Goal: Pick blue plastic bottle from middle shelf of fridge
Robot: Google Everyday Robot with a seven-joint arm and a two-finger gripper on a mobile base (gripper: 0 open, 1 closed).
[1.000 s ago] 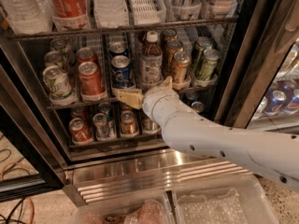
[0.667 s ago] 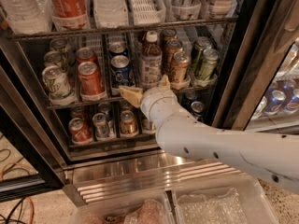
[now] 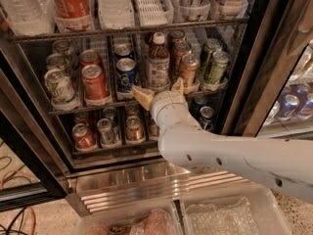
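Note:
The blue plastic bottle [image 3: 158, 62] stands upright on the middle shelf [image 3: 88, 105] of the fridge [image 3: 244, 82], between a blue can [image 3: 126, 74] and gold cans [image 3: 187, 68]. It has a white cap, a brown neck and a bluish-white label. My gripper [image 3: 159, 89] is open, right in front of the bottle's base. One tan finger [image 3: 143, 96] points left of the bottle, the other [image 3: 179, 85] right of it. The white arm [image 3: 230, 155] comes in from the lower right.
Large bottles fill the top rack [image 3: 122, 28]. Red and green cans [image 3: 73, 82] stand at the shelf's left, green cans [image 3: 215, 65] at the right. Short cans [image 3: 105, 131] line the bottom rack. A ribbed steel base [image 3: 146, 185] and plastic bins [image 3: 230, 219] lie below.
The gripper has moved a little to the right, closer to the bottle, with its fingers now on either side of the bottle's base.

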